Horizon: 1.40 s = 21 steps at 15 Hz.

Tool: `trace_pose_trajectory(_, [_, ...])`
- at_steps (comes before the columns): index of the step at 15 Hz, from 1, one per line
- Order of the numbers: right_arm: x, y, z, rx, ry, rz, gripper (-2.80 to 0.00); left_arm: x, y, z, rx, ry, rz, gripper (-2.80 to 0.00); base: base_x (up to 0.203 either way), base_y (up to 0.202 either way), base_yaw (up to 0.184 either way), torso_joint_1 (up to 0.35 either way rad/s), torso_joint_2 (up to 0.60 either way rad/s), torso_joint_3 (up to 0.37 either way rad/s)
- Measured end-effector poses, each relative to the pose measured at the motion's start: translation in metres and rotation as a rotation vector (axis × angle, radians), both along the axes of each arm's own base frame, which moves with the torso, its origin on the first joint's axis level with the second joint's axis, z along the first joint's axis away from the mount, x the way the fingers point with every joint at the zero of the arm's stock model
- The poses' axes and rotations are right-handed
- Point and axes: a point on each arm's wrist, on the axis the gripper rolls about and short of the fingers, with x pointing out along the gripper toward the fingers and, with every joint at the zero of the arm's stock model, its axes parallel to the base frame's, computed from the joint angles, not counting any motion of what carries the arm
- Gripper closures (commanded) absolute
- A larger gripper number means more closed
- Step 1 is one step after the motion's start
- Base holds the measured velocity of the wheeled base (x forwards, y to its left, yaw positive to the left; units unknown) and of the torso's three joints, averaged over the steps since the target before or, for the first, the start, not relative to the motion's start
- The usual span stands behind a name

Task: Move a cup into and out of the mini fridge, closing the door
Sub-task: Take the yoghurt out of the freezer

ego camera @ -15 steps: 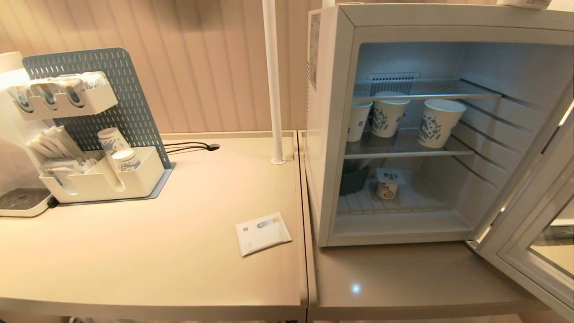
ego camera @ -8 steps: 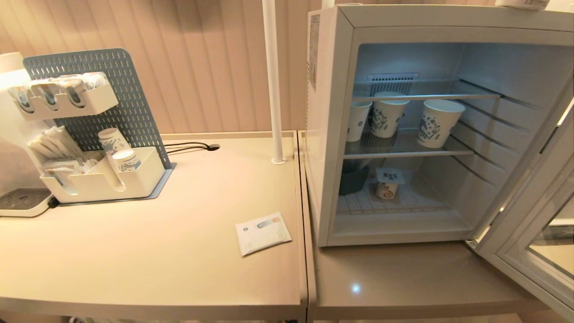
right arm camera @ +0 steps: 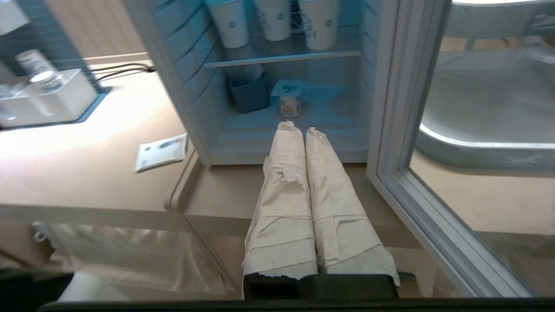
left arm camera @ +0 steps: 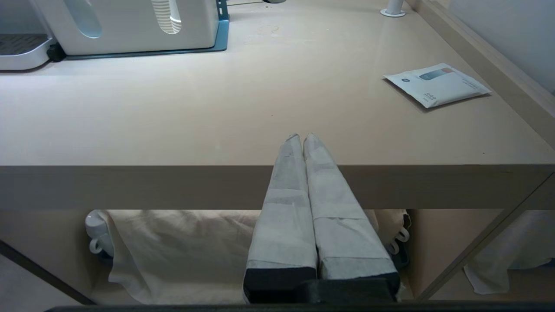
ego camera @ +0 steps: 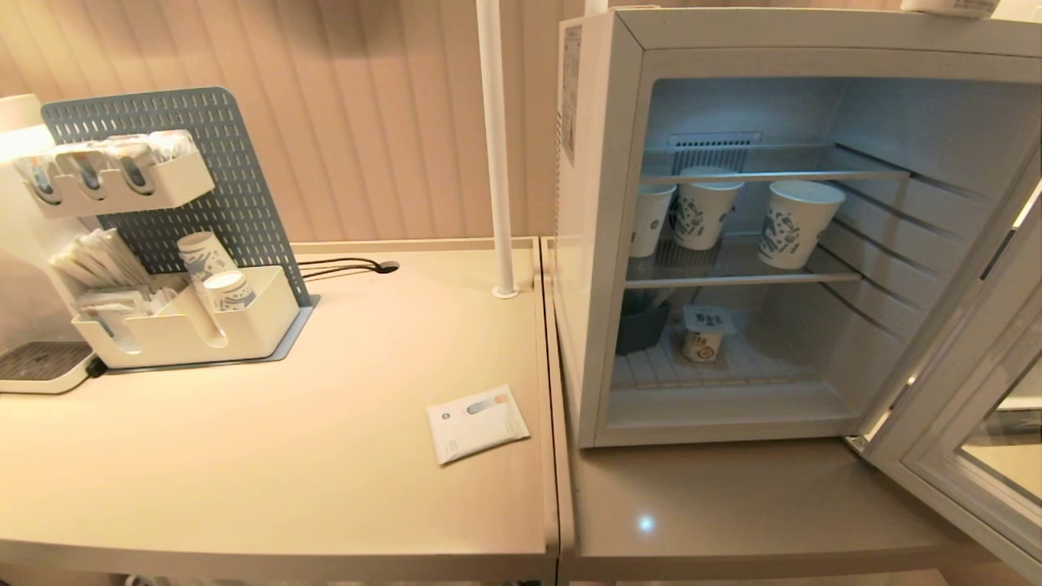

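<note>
1. Far left, a white drinks machine [ego camera: 16, 244] stands on the beige table [ego camera: 285, 456], backed by a ribbed beige wall [ego camera: 366, 122].
2. Next to it, a grey pegboard rack [ego camera: 195, 187] holds white bins with sachets and paper cups.
3. The left gripper [left arm camera: 302, 138] hangs before the table's front edge, fingers clenched together, empty.
4. A white packet [ego camera: 477, 422] lies flat near the table's right edge; a white pole [ego camera: 495, 146] rises behind it.
5. The fridge [ego camera: 602, 244] sits on a lower grey counter [ego camera: 733, 505], its door [ego camera: 961, 423] swung wide to the right.
6. The cup [ego camera: 705, 332] stands upright on the bottom wire shelf, beside a dark tub [ego camera: 643, 325]; three paper cups [ego camera: 794, 220] stand on the shelf above.
7. The right gripper [right arm camera: 297, 128] hovers before the opening, apart from the cup, fingers pressed together, empty.
</note>
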Motion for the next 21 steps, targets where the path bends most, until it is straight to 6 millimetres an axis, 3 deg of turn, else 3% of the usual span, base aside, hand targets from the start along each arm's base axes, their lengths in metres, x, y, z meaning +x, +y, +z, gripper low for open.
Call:
trace_pose_trajectory(2, [-0.012, -0.013, -0.009, -0.006, -0.005, 0.037, 0.0, 0.0, 0.0, 0.0, 0.0, 0.0, 0.001, 0.0, 0.0, 0.0, 0.0, 0.0, 0.0, 0.0])
trace_pose_trajectory(5, [-0.025, -0.026, -0.026, 0.094, 0.07, -0.108, 0.0, 0.0, 0.0, 0.0, 0.001, 0.0, 0.0, 0.0, 0.0, 0.0, 0.0, 0.0, 0.0, 0.0])
trace_pose_trajectory(10, [-0.035, -0.021, -0.033, 0.191, 0.125, -0.111, 0.0, 0.0, 0.0, 0.0, 0.003, 0.0, 0.001, 0.0, 0.0, 0.0, 0.0, 0.0, 0.0, 0.0])
trace_pose_trajectory(14, [-0.043, -0.003, -0.044, 0.187, 0.203, -0.04, 0.0, 0.0, 0.0, 0.0, 0.003, 0.0, 0.0, 0.0, 0.0, 0.0, 0.0, 0.0, 0.0, 0.0])
trace_pose_trajectory(17, [-0.034, -0.008, -0.058, 0.158, 0.138, 0.012, 0.0, 0.0, 0.0, 0.0, 0.003, 0.0, 0.001, 0.0, 0.0, 0.0, 0.0, 0.0, 0.0, 0.0])
trace_pose_trajectory(19, [-0.027, -0.01, -0.083, 0.105, 0.066, -0.005, 0.0, 0.0, 0.0, 0.0, 0.003, 0.0, -0.001, 0.0, 0.0, 0.0, 0.0, 0.0, 0.0, 0.0])
trace_pose_trajectory(21, [-0.003, -0.011, -0.115, 0.074, 0.03, -0.077, 0.0, 0.0, 0.0, 0.0, 0.002, 0.0, 0.002, 0.0, 0.0, 0.0, 0.0, 0.0, 0.0, 0.0])
